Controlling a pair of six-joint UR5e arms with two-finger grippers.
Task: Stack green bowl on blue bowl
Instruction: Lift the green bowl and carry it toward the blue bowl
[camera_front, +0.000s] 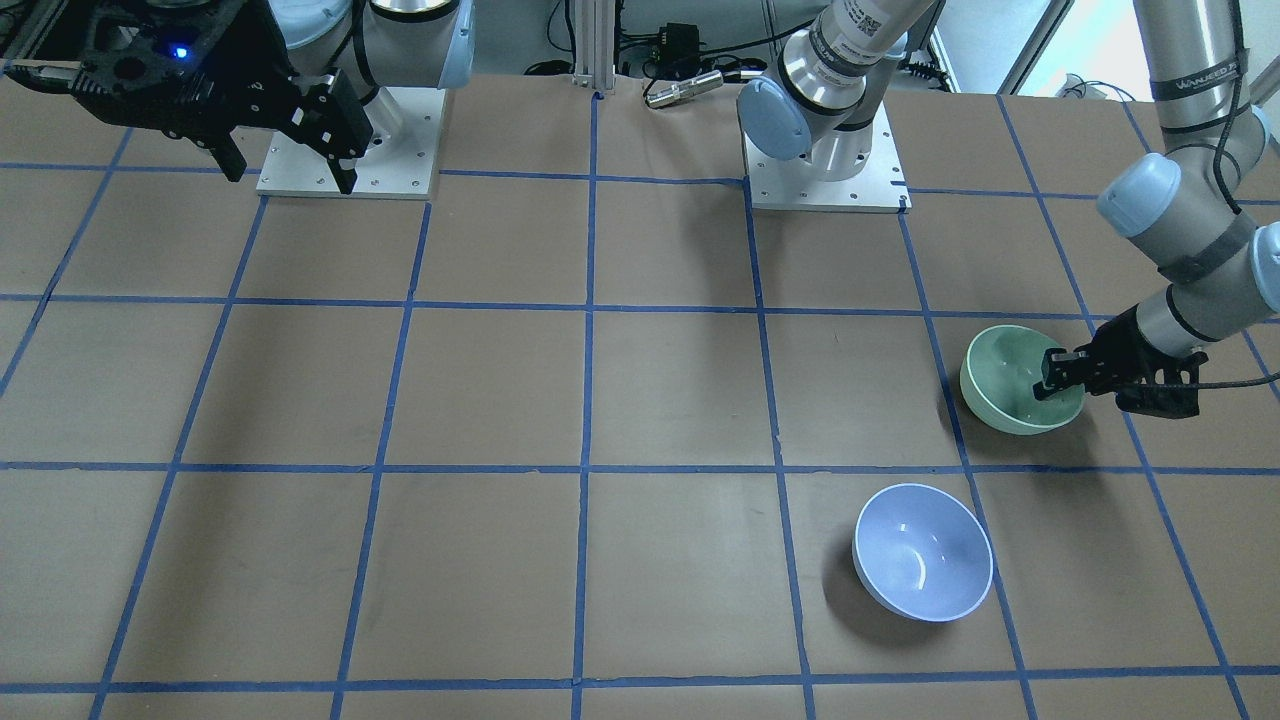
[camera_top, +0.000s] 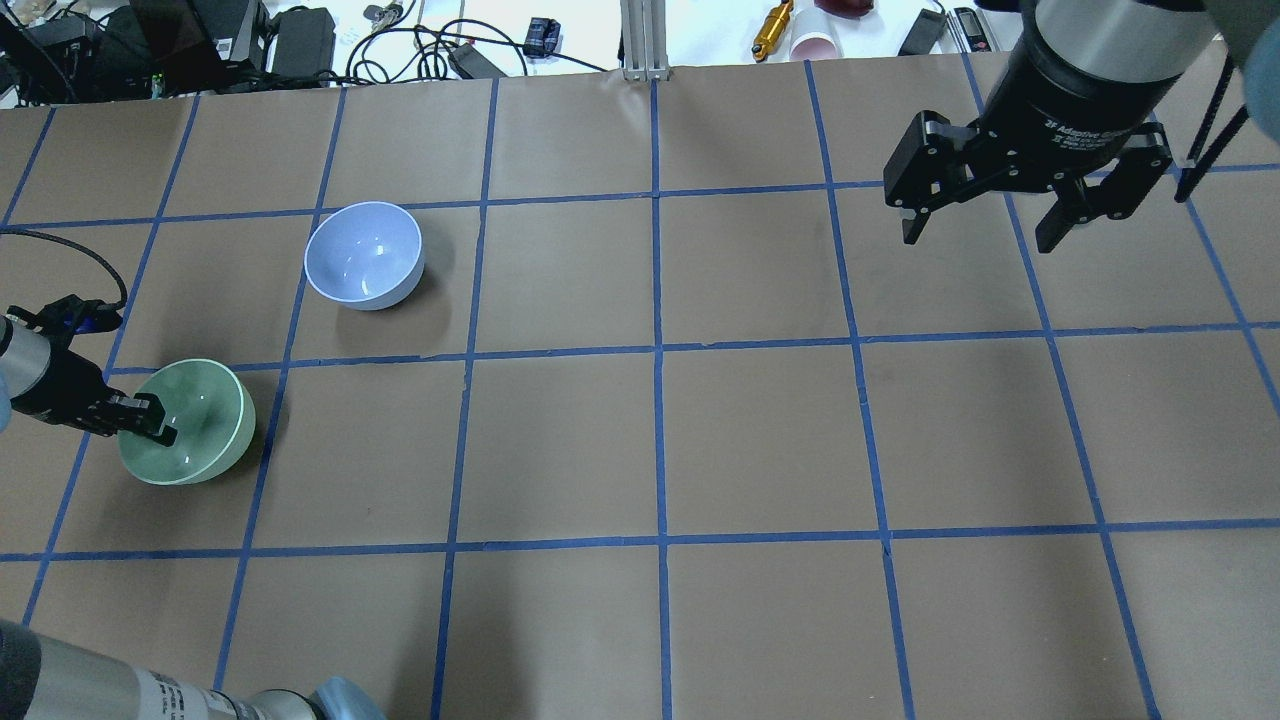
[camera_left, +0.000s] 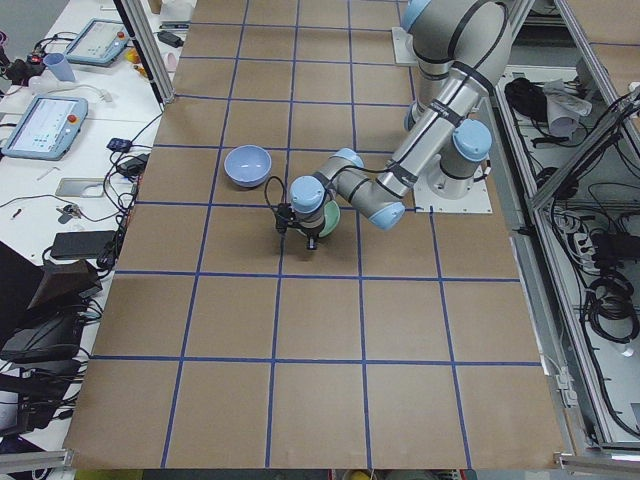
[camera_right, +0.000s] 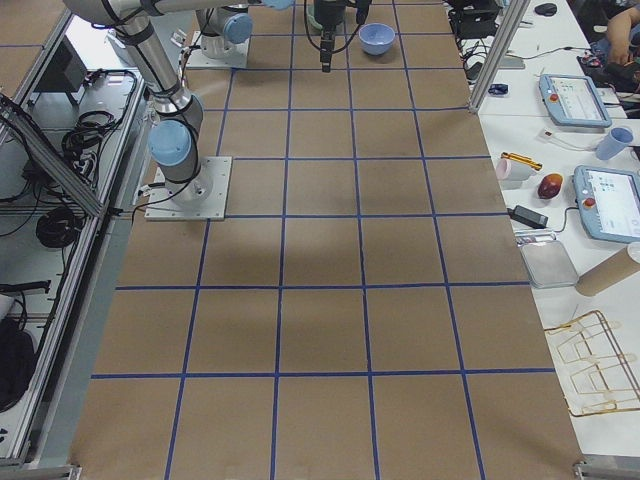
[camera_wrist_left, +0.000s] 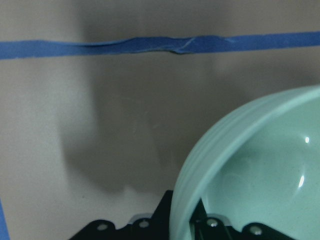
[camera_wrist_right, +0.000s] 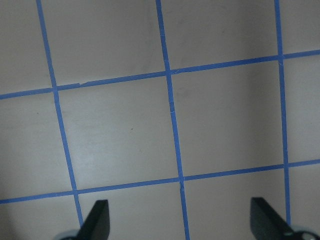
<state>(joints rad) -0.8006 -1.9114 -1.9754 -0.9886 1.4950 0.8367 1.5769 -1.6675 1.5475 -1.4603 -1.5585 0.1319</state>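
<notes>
Near the blue bowl (camera_top: 362, 255), left gripper (camera_top: 152, 428) pinches mouth-up green bowl (camera_top: 208, 432) at rim.

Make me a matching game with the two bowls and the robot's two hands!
Things:
1 green bowl
2 blue bowl
3 left hand
4 right hand

States:
A open, up in the air
B standing alone, nothing in it
C held by its rim
D pinching a bowl's rim

Pairs: 1-C, 2-B, 3-D, 4-A
</notes>
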